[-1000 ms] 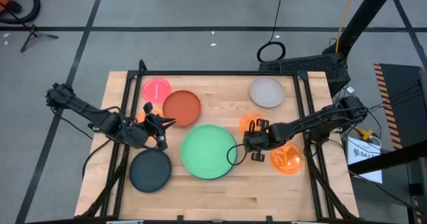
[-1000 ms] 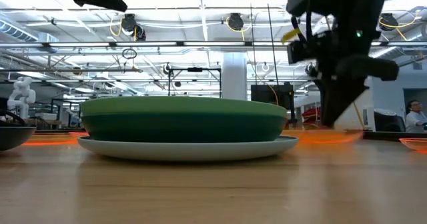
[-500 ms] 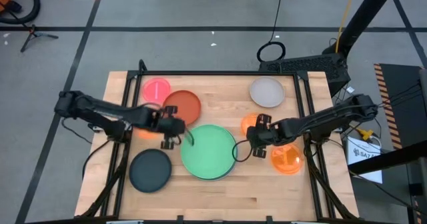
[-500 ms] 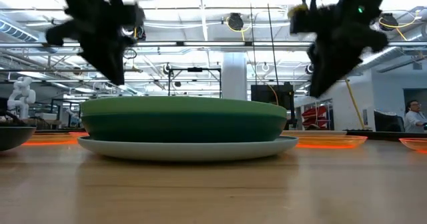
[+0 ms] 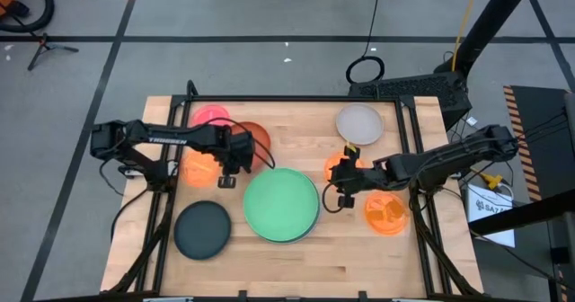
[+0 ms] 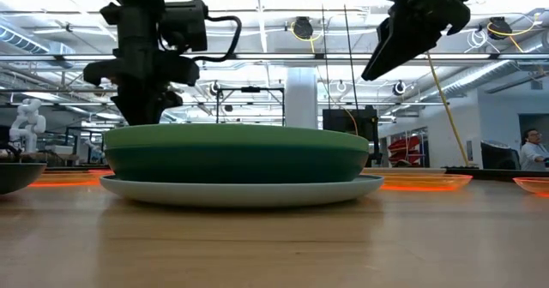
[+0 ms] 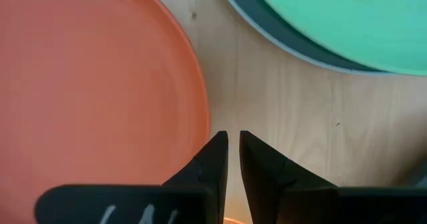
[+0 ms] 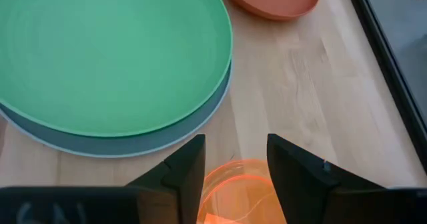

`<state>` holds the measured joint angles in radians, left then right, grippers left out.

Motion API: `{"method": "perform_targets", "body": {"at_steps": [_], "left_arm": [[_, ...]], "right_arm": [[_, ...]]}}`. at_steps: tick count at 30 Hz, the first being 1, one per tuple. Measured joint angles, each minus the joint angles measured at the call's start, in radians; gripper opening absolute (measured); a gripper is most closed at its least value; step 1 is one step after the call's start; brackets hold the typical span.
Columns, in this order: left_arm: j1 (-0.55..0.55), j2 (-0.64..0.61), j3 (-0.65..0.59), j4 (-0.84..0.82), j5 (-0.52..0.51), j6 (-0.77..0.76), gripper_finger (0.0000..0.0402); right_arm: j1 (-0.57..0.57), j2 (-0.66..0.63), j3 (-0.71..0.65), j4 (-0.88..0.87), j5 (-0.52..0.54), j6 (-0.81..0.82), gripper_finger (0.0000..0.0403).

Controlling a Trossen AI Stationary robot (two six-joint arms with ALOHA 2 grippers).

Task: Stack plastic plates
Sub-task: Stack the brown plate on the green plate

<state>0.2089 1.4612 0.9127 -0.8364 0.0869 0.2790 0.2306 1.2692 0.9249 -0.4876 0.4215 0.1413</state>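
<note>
Stacking progress: only the large plates are piled; light green plate [image 5: 281, 204] tops that stack mid-table.
Still loose: red-brown plate [image 5: 254, 140] and pink plate [image 5: 209, 115] beyond the stack's left side; black plate [image 5: 201, 229] left of it; grey-white plate [image 5: 359, 124] far right; orange plates [image 5: 386, 213] right of it.
Left gripper [image 5: 230, 165]: fingers [image 7: 212, 159] nearly together, holding nothing, at the red-brown plate's edge.
Right gripper [image 5: 339, 192]: fingers [image 8: 180, 164] part open, empty, above a small orange plate [image 8: 240, 191] just right of the stack.

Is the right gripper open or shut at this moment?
Open. In the right wrist view the right gripper has a clear gap between its two fingers, and a small orange plate lies below, ungripped.
</note>
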Motion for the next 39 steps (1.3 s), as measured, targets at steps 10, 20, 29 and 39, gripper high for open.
{"method": "perform_targets", "body": {"at_steps": [10,20,29,39], "left_arm": [[-0.002,0.000,0.000,-0.025,-0.097,-0.017,0.0047],[-0.022,-0.002,0.000,-0.028,-0.159,-0.081,0.0011],[-0.023,-0.002,-0.002,0.000,-0.140,-0.022,0.0123],[0.003,-0.002,-0.045,0.089,-0.154,-0.010,0.0188]], "right_arm": [[0.000,0.007,0.000,0.010,0.001,0.000,0.0155],[-0.049,0.006,0.000,0.103,0.002,-0.071,0.0155],[-0.073,0.006,0.000,0.117,-0.002,-0.100,0.0155],[-0.072,0.006,0.000,0.113,-0.003,-0.101,0.0155]]}}
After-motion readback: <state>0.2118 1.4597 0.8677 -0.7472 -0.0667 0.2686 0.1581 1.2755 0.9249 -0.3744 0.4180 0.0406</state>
